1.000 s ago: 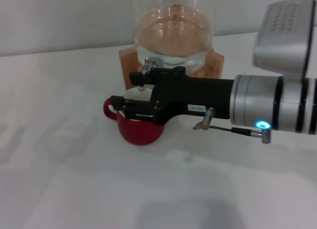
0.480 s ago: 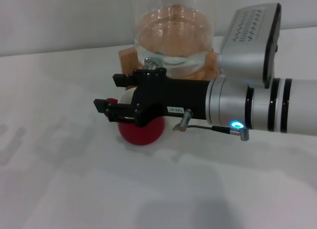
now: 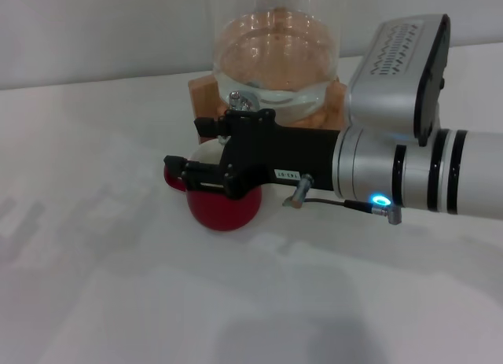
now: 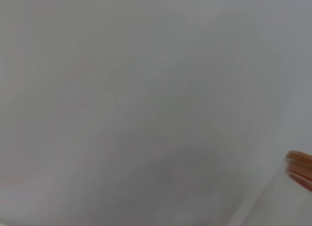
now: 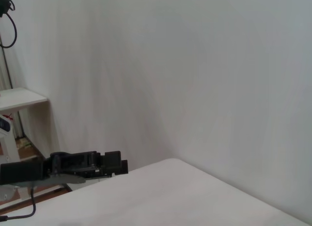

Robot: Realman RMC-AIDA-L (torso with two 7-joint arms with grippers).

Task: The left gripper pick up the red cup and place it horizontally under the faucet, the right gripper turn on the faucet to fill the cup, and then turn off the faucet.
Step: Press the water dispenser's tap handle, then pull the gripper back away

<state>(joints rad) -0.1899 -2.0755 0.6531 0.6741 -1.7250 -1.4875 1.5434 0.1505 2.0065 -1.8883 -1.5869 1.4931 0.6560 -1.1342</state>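
Observation:
The red cup [image 3: 225, 210] stands upright on the white table just in front of the wooden stand, its cream inside partly showing. Behind it the chrome faucet [image 3: 242, 101] pokes out from the base of the glass jar [image 3: 275, 57]. My right gripper [image 3: 189, 148] reaches in from the right, level, directly over the cup and in front of the faucet. Its fingers are spread with nothing between them. The left gripper [image 5: 111, 162] shows only in the right wrist view, far off beyond the table's edge.
The wooden stand [image 3: 203, 93] holds the jar at the back middle of the white table [image 3: 118, 285]. A grey perforated box [image 3: 397, 65] sits on my right wrist. The left wrist view shows a blank wall and an orange-brown edge [image 4: 300, 167].
The right arm rolled so its grey box faces up, pushed left across the cup, then drew back a little to the right. The cup has stayed put.

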